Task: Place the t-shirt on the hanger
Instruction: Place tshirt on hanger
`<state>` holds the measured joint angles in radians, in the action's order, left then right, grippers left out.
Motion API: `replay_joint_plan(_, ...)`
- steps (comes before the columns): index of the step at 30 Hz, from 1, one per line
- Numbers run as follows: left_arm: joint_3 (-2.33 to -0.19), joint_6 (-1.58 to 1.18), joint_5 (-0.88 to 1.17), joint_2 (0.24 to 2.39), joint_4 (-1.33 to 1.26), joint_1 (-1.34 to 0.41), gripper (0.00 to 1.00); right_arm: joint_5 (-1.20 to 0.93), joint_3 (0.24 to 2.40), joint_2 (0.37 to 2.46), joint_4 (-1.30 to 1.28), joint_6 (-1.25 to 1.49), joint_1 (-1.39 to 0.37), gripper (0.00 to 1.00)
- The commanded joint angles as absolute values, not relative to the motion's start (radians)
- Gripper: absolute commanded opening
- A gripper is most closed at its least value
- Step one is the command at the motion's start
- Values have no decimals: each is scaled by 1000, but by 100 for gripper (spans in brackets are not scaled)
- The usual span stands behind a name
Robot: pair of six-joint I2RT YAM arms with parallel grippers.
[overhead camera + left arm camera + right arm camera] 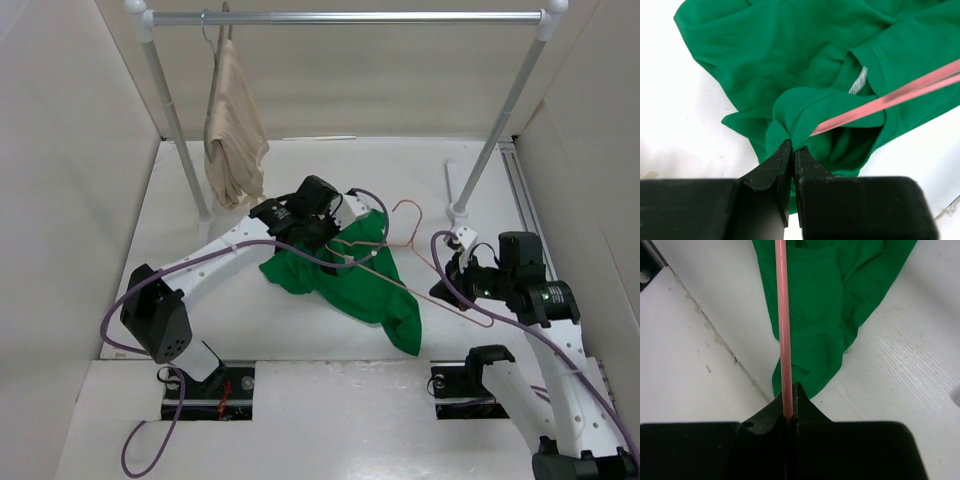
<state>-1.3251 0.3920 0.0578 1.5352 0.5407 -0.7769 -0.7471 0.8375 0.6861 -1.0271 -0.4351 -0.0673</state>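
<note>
The bright green t-shirt (350, 275) lies crumpled on the white table in the middle. The thin pink wire hanger (405, 262) lies across it, hook toward the back right. My left gripper (323, 240) is shut on a fold of the t-shirt (805, 107) by the collar; the hanger (890, 98) wire enters the collar opening there. My right gripper (447, 290) is shut on the hanger (783, 330) wire at its near right end, with the t-shirt (815, 305) beyond it.
A beige garment (235, 140) hangs on a grey wire hanger from the metal rail (340, 17) at the back left. The rack's posts (180, 140) stand on the table at left and right (490, 150). White walls enclose the table.
</note>
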Motion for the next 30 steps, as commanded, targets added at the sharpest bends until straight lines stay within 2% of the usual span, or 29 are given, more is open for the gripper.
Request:
replay_joint_plan(1, -1342, 420, 126, 1474, 572, -781, 0, -723, 853, 696, -833, -332, -124, 0)
replay_joint_plan(5, -1353, 410, 98, 1460, 531, -793, 0, -700, 822, 733, -688, -267, -267, 0)
replay_joint_plan(10, -1423, 410, 49, 1516, 531, -793, 0, -605, 813, 764, -595, -175, -535, 0)
replay_joint_plan(14, -1424, 428, 40, 1516, 531, -793, 0, -545, 734, 764, -477, -63, -659, 0)
replay_joint_plan(17, -1402, 446, -23, 1497, 520, -793, 0, -532, 695, 764, -419, -28, -692, 0)
replay_joint_plan(23, -1315, 456, -173, 1453, 489, -793, 0, -488, 675, 640, -524, 5, -692, 0)
replay_joint_plan(30, -1311, 456, -169, 1433, 466, -793, 0, -506, 653, 572, -600, 26, -692, 0)
